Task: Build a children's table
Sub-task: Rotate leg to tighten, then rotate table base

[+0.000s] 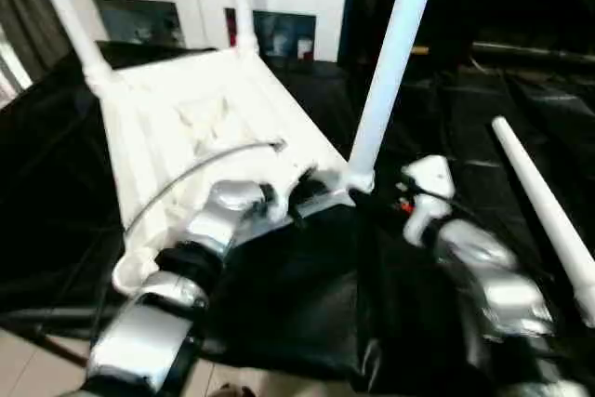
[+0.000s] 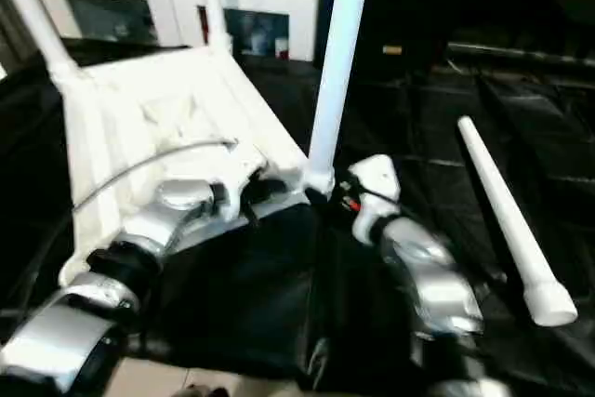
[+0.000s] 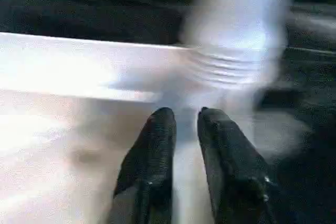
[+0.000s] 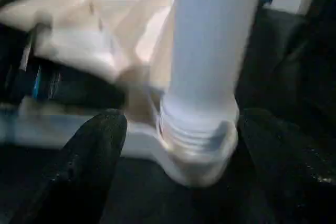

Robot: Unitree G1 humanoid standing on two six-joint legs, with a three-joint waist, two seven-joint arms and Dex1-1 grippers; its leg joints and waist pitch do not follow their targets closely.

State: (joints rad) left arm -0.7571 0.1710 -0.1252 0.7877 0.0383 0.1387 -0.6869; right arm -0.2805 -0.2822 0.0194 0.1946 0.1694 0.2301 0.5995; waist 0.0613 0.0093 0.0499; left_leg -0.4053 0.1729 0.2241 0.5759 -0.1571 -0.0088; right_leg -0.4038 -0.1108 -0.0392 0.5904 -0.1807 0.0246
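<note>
a: looking nearest first, what do the claws do?

b: the right gripper (image 4: 173, 145) stands released, wide apart either side of the threaded foot of a leg (image 1: 390, 62) standing in a corner socket. the left gripper (image 3: 186, 124) sits nearly pinched, nothing between its fingers.

a: and the table?

b: the tabletop (image 1: 204, 127) lies upside down on the black cloth (image 1: 307, 295), two further legs upright at its far corners; a loose leg (image 2: 502, 220) lies to the right. no readable writing.

Black-draped table (image 1: 307, 304) with upturned tabletop (image 1: 195, 127), loose leg (image 2: 502, 211)

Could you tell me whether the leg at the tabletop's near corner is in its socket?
In: the leg stands upright from the corner socket, threads partly exposed.
</note>
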